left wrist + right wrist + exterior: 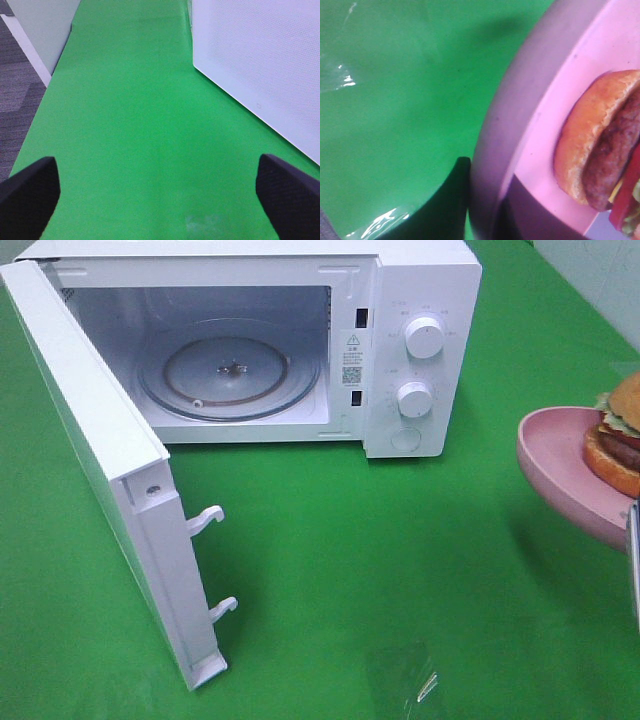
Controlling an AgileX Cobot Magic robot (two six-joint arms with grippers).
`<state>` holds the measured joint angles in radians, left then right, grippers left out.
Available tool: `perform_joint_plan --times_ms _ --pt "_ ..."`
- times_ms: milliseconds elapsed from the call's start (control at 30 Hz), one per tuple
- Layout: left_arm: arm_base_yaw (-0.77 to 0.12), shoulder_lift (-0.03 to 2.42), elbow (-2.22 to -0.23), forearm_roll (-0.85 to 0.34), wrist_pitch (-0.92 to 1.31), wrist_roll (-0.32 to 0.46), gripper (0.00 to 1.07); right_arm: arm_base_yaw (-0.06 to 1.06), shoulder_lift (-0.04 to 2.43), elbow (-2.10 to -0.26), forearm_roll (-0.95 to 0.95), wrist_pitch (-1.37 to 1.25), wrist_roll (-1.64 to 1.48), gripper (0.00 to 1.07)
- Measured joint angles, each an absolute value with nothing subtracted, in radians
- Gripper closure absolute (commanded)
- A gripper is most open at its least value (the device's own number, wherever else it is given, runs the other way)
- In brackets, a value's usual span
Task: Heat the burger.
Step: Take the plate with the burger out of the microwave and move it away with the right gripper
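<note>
Green cloth (400,570) covered the table. On the right, the right gripper (485,215) pinched the pink plate's (555,460) rim, the burger (618,435) sitting just beyond. Left gripper (155,192) gaped wide, beside the microwave's (420,300) swung-open door (100,440).

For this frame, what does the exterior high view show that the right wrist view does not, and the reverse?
Only the exterior high view shows the microwave with its door swung open, the glass turntable inside, and the two knobs.

Only the right wrist view shows the right gripper's fingers pinching the rim of the pink plate close up.

Both show the plate, the burger sitting on it, and the green cloth. In the exterior high view the plate appears lifted above the cloth at the right edge.
</note>
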<state>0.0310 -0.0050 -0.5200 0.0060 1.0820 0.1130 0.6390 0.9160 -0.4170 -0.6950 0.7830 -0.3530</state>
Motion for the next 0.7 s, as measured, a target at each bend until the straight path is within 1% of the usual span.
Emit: perform_joint_plan --times_ms 233,300,367,533,633,667,700 --pt "0.031 -0.005 -0.52 0.006 1.082 0.113 0.07 0.639 0.931 -0.417 -0.738 0.859 -0.201 1.07" --pt "0.031 -0.005 -0.52 0.006 1.082 0.113 0.07 0.639 0.996 -0.417 -0.792 0.936 -0.055 1.07" --pt "0.031 -0.005 -0.52 0.006 1.082 0.113 0.07 0.639 1.036 -0.417 -0.805 0.96 0.007 1.07" --pt "0.031 -0.005 -0.52 0.006 1.082 0.113 0.07 0.637 1.1 -0.429 -0.813 0.97 0.068 1.07" --pt "0.031 -0.005 -0.52 0.006 1.082 0.113 0.07 0.637 1.209 -0.479 -0.831 0.964 0.175 1.07" --pt "0.031 -0.005 -0.52 0.006 1.082 0.113 0.07 0.637 1.209 -0.479 -0.831 0.964 0.175 1.07" --pt "0.031 -0.005 -0.52 0.006 1.082 0.113 0.07 0.637 1.265 -0.507 -0.843 0.963 0.248 1.07"
